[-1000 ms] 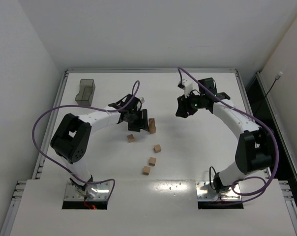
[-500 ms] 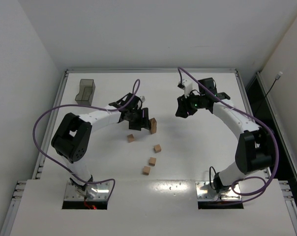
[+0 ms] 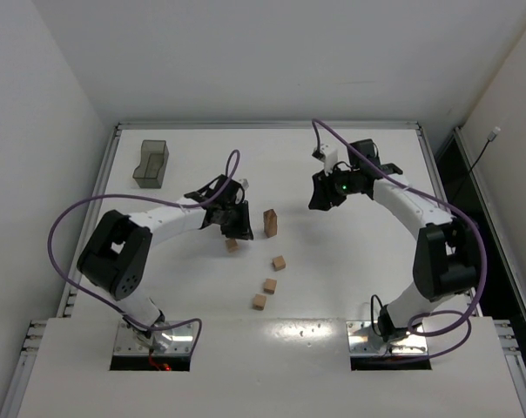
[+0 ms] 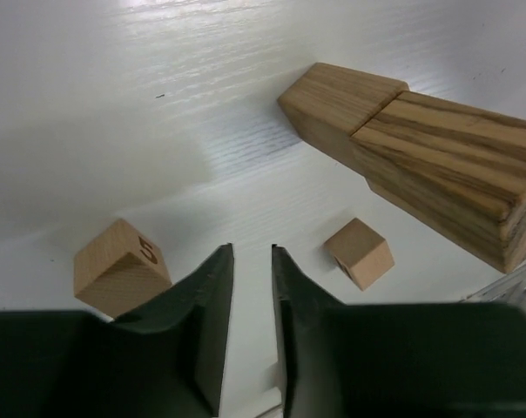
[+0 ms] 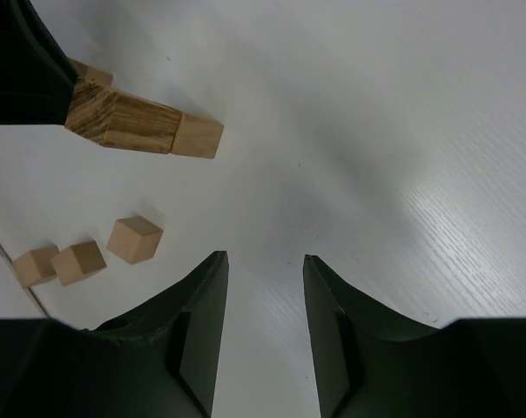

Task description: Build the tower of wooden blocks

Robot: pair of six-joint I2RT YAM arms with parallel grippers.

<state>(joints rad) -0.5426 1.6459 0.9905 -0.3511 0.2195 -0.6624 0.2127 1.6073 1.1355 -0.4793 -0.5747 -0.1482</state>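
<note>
Standing at tabletop [image 3: 359, 261] centre, tower [image 3: 270, 223] was just short stack; four wood blocks [image 3: 279, 262] lay loose nearer, unstacked. Left pincer [image 4: 252, 251] hovered left of it, narrow, empty; right pincer [image 5: 265, 258] hung far right, half-open, empty.

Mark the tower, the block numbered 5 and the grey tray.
tower [image 3: 270, 223]: top external view, middle of the column.
block numbered 5 [image 4: 117, 266]: left wrist view, middle of the block.
grey tray [image 3: 164, 162]: top external view, its right wall.

The slim tower of light tan wooden cubes [image 3: 270, 223] is standing upright on the white worktop [image 3: 359, 261], one block wide. Four loose tan wooden cubes [image 3: 270, 285] are lying apart nearby, one sitting left of the tower's base and three trailing toward the near edge.
</note>
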